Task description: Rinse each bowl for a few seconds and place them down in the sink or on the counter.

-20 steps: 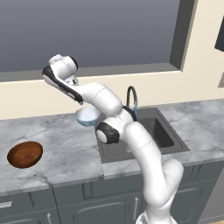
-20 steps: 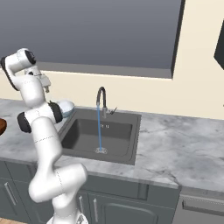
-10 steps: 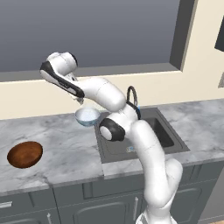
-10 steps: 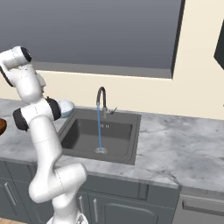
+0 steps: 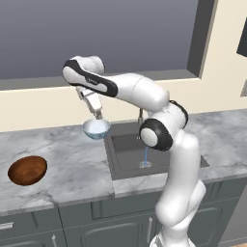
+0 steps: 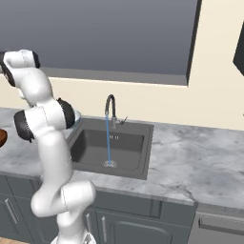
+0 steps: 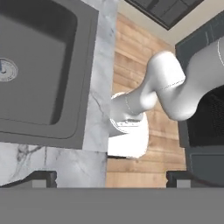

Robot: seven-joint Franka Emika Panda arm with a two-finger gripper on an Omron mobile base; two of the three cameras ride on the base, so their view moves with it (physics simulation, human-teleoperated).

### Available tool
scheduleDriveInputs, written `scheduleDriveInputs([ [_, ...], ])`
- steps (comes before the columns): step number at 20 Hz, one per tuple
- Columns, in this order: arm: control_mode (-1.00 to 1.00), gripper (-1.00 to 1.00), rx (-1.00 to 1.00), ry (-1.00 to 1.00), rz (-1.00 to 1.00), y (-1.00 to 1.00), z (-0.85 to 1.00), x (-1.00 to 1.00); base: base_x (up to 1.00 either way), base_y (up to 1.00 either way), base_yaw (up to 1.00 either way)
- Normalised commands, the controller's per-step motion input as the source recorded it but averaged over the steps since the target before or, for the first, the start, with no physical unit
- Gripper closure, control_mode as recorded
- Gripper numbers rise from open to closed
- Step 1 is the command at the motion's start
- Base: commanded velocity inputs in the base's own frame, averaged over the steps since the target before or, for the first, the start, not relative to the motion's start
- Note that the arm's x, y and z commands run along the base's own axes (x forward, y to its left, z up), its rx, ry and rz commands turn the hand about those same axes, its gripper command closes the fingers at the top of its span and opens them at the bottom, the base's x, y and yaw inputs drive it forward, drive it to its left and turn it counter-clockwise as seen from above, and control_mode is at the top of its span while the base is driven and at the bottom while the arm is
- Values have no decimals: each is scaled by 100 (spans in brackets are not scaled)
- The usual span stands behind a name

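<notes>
Two bowls are in sight. The glossy pale blue-white round bowl (image 5: 96, 129) sits upright, mouth up, on the light grey marbled stone tabletop (image 5: 67, 164), just beside the left rim of the dark grey rectangular sink (image 6: 112, 150). The dark reddish-brown wood-like bowl (image 5: 27, 170) lies well apart from it, near the tabletop's left end, and sits upright too, mouth up. The white arm's fingers (image 5: 99, 115) hang just above the pale bowl, spread wide with nothing between them. One thin blue stream of water (image 6: 108, 140) falls from the dark curved gooseneck faucet (image 6: 110, 106) onto the round drain (image 7: 6, 69).
</notes>
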Motion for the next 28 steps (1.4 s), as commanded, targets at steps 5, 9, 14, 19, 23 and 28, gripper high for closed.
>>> scheduleDriveInputs([
  [5,-100,-100,28,-5,0,-36,-1,-100,0,0,0],
  [9,-100,-100,25,-13,0,-23,-5,-100,0,0,0],
  [14,-100,-100,15,-14,5,1,-3,-79,0,0,0],
  [19,-100,-100,8,1,9,21,-3,10,0,0,0],
  [23,-100,-100,6,0,21,34,-10,20,0,0,0],
  [28,-100,-100,0,1,24,35,-1,17,0,0,0],
])
